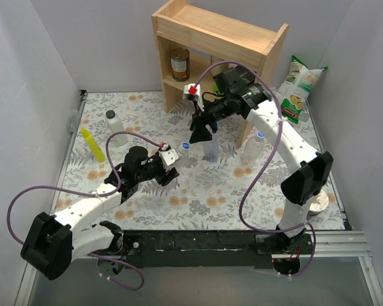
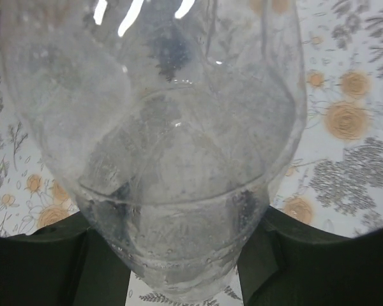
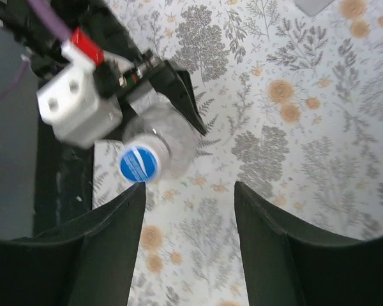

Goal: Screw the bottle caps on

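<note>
My left gripper (image 1: 171,171) is shut on a clear bottle (image 2: 172,159), which fills the left wrist view between the dark fingers (image 2: 38,268). The right wrist view looks down on this bottle (image 3: 172,143), which has a blue cap (image 3: 139,164) on its neck; the cap also shows in the top view (image 1: 184,146). My right gripper (image 3: 186,217) is open and empty, above and just beside that cap; in the top view (image 1: 201,134) it hangs over a second clear bottle (image 1: 210,152) whose top is hidden. A third clear bottle (image 1: 252,148) stands further right.
A wooden shelf (image 1: 217,38) holding a can stands at the back. A white bottle with a dark cap (image 1: 115,127) and a yellow squeeze bottle (image 1: 92,145) stand at the left. A snack bag (image 1: 300,86) leans at the back right.
</note>
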Robot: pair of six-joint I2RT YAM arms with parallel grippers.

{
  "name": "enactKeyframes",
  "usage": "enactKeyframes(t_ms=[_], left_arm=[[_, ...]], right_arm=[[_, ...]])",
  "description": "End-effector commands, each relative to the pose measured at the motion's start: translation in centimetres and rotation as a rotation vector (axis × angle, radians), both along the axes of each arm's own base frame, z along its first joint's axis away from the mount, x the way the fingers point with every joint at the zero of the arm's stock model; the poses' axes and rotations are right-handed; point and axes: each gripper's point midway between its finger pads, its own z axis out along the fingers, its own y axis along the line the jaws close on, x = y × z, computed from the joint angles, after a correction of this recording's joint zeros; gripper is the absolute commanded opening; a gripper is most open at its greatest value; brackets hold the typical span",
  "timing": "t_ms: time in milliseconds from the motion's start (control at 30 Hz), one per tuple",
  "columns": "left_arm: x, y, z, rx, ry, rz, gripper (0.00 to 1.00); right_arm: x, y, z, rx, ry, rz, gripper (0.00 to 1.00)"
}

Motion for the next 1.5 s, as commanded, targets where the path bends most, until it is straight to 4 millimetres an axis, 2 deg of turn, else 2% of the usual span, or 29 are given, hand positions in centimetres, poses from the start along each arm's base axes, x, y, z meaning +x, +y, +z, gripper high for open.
enactKeyframes(t_ms=[0,33,100,133,200,367,667,767,1033,1233,1400,1433,1467], left_arm=[[-5.7,-1.5,1.9,-0.09,0.032,-0.289,0.0],[-6.3,-1.7,2.2,-0.099,0.038,-0.324,0.0],[-7.3,-2.2,2.6,-0.115,0.057,-0.384,0.0],[-7.3,-2.3,2.6,-0.115,0.063,-0.392,0.0],[-7.1,-2.5,2.8,-0.109,0.063,-0.409,0.0],[-6.4,-3.0,3.6,-0.11,0.048,-0.422,0.0],[-6.2,-3.2,4.3,-0.11,0.021,-0.428,0.0],[-6.2,-3.2,4.2,-0.107,0.024,-0.425,0.0],[-6.2,-3.2,3.9,-0.098,0.035,-0.422,0.0],[-6.1,-3.3,3.9,-0.097,0.038,-0.423,0.0],[-5.6,-3.3,4.0,-0.093,0.022,-0.404,0.0],[-5.3,-3.4,4.1,-0.101,0.026,-0.378,0.0],[-4.3,-3.0,3.7,-0.085,0.014,-0.297,0.0]], right_arm=[[-4.4,-3.2,5.8,0.166,-0.398,0.265,0.65],[-5.0,-3.6,3.7,0.146,-0.381,0.282,0.65],[-6.1,-3.6,4.0,0.17,-0.499,0.347,0.65],[-6.7,-3.5,3.1,0.161,-0.5,0.374,0.65],[-7.6,-3.1,2.9,0.163,-0.526,0.413,0.65],[-8.7,-1.9,3.4,0.212,-0.514,0.467,0.64],[-10.1,-1.7,1.8,0.18,-0.454,0.549,0.57],[-10.1,-1.3,2.1,0.193,-0.445,0.54,0.53],[-10.1,-0.9,3.7,0.242,-0.457,0.508,0.53],[-10.2,-0.7,3.7,0.247,-0.429,0.495,0.5],[-9.6,-0.1,2.7,0.221,-0.353,0.439,0.31],[-9.2,0.1,2.4,0.207,-0.328,0.404,0.22],[-7.8,0.9,3.1,0.205,-0.28,0.28,0.18]])
